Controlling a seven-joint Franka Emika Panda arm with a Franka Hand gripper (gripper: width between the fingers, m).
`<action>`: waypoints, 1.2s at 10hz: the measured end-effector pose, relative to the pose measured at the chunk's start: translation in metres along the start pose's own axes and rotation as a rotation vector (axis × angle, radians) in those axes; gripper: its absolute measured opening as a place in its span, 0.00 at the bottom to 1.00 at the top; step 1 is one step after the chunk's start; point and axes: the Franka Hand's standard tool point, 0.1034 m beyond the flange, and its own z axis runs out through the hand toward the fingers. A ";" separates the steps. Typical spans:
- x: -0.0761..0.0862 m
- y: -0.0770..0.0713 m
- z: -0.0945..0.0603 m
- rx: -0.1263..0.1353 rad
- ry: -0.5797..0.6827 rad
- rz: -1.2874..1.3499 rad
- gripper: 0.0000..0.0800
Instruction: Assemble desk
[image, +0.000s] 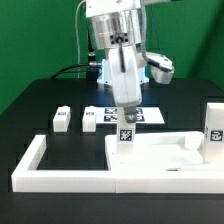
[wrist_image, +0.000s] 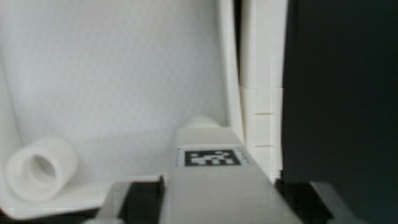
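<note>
Leg (image: 126, 137) upright, clamped in the jaws, centre of the exterior view, at the tabletop's (image: 165, 152) corner on that view's left; hole (wrist_image: 39, 170) just beside.

Your arm (image: 118, 20) is white and glossy, built of rounded segments that catch the light above the tool. The gripper (image: 127, 120) has a pale, boxy body, a shade greyer than the arm, and it narrows toward its tips. Behind the tool you see a cyan light (image: 158, 68) glowing on a rounded housing, and a thin dark cable (image: 84, 18) beside the upper arm. In the wrist view the two fingers (wrist_image: 143, 200) look grey and flat-faced, blurred, with darker edges.
</note>
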 end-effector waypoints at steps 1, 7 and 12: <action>0.000 0.000 0.000 0.000 0.000 0.044 0.36; 0.005 0.005 0.000 -0.011 0.065 -0.589 0.80; 0.008 -0.001 0.006 -0.017 0.141 -1.156 0.81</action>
